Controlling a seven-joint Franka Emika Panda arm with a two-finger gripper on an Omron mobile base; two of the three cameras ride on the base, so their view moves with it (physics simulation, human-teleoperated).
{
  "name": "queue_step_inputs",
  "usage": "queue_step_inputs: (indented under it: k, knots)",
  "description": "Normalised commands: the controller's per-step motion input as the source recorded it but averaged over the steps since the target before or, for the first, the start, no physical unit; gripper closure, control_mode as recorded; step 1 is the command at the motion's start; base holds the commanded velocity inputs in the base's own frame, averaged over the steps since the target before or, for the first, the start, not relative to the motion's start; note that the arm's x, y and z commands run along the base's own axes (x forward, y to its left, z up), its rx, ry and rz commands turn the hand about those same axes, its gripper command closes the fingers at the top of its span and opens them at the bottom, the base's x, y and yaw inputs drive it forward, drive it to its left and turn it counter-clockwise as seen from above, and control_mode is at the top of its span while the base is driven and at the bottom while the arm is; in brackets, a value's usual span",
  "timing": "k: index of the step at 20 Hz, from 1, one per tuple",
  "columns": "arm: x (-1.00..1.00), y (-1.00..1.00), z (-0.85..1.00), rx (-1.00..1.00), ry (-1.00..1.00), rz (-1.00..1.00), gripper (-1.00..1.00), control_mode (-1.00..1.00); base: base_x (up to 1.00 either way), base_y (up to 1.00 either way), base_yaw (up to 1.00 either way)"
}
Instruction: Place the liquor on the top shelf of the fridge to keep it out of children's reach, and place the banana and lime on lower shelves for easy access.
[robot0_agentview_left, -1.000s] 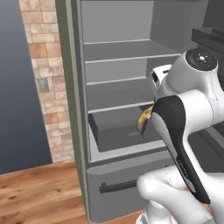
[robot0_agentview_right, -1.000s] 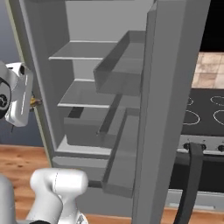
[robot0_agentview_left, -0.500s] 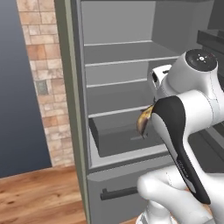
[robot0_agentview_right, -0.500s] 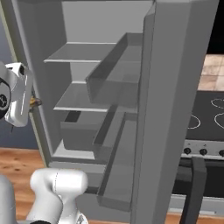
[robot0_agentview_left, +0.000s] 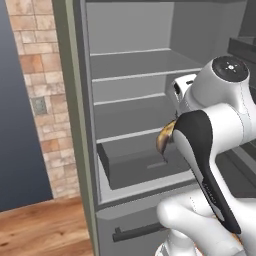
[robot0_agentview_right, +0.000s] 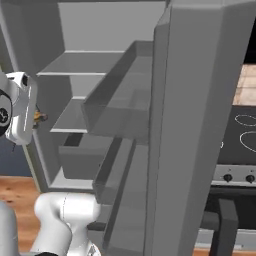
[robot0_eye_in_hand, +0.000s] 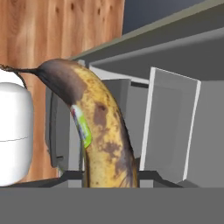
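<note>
A spotted yellow-brown banana (robot0_eye_in_hand: 103, 131) with a dark stem end and a small sticker stands up between my gripper's (robot0_eye_in_hand: 110, 177) fingers, which are shut on it. In the left base view the banana (robot0_agentview_left: 165, 140) pokes out beside my forearm, in front of the open fridge (robot0_agentview_left: 75, 125), level with the boxy drawer (robot0_agentview_left: 135, 167). Its tip (robot0_agentview_right: 39, 117) also shows by my hand in the right base view. The top shelf (robot0_agentview_left: 140, 65) and a lower shelf (robot0_agentview_left: 130, 120) are bare. The liquor and the lime are out of view.
The fridge door (robot0_agentview_right: 200, 125) stands open on the right, its bins (robot0_agentview_right: 120, 107) jutting toward the shelves. A stove (robot0_agentview_right: 240, 135) lies beyond the door. A brick wall (robot0_agentview_left: 35, 100) and wooden floor (robot0_agentview_left: 45, 230) lie left of the fridge. A bottom drawer handle (robot0_agentview_left: 135, 231) sits below.
The whole picture has shifted and the fridge looks larger and closer, so the base has moved toward it. The banana stays in my shut gripper.
</note>
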Motion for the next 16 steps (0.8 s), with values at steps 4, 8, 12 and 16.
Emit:
queue_step_inputs:
  k: [4,8,12,16]
  knots:
    - [0.00,0.00,0.00,0.00,0.00,0.00,1.00,1.00,0.31,-0.04,-0.21]
    - [0.00,0.00,0.00,0.00,0.00,0.00,1.00,1.00,0.15,0.00,-0.29]
    - [0.00,0.00,0.00,0.00,0.00,0.00,1.00,1.00,0.04,0.00,-0.30]
    - [0.04,0.00,-0.06,0.00,0.00,-0.06,1.00,-1.00,0.07,0.00,-0.21]
